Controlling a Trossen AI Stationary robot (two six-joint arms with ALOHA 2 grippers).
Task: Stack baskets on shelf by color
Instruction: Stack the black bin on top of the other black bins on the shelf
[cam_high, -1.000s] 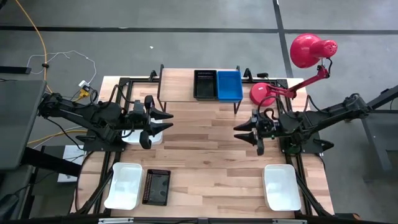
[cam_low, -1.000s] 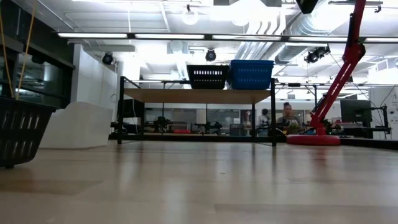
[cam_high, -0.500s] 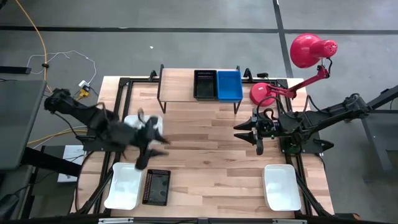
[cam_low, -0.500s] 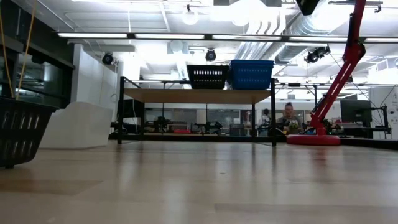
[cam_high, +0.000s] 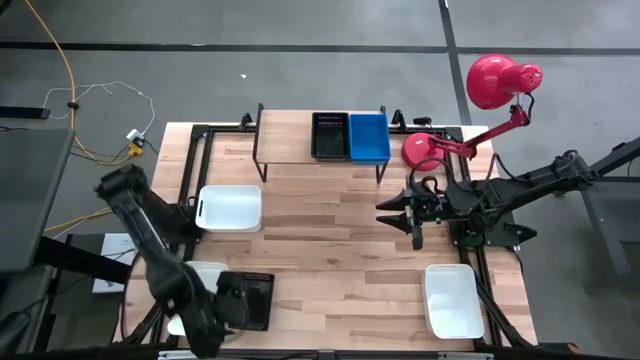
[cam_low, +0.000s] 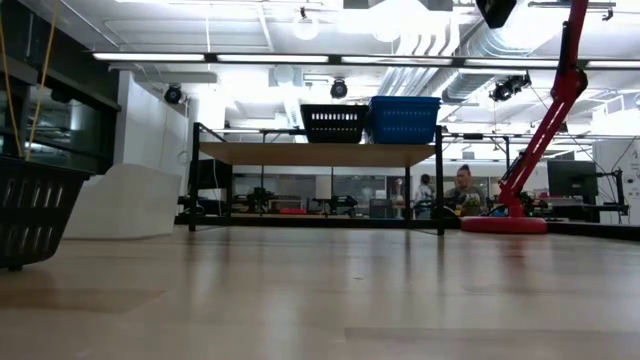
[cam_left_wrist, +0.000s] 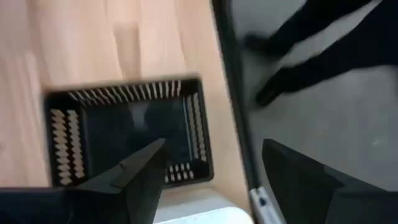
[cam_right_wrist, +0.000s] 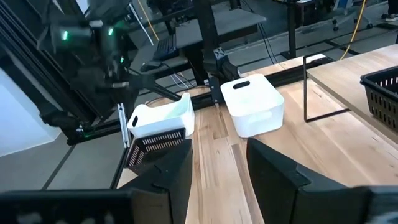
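On the wooden table (cam_high: 340, 230): baskets (cam_high: 230, 207); shelf (cam_high: 290, 150); red lamp (cam_high: 490, 80).

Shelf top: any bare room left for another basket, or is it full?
The shelf is bare over its left part, from the left legs to the black basket. The right part is crowded: black basket and blue basket sit side by side, touching. On the table, the middle between the white basket and the right gripper is bare too.
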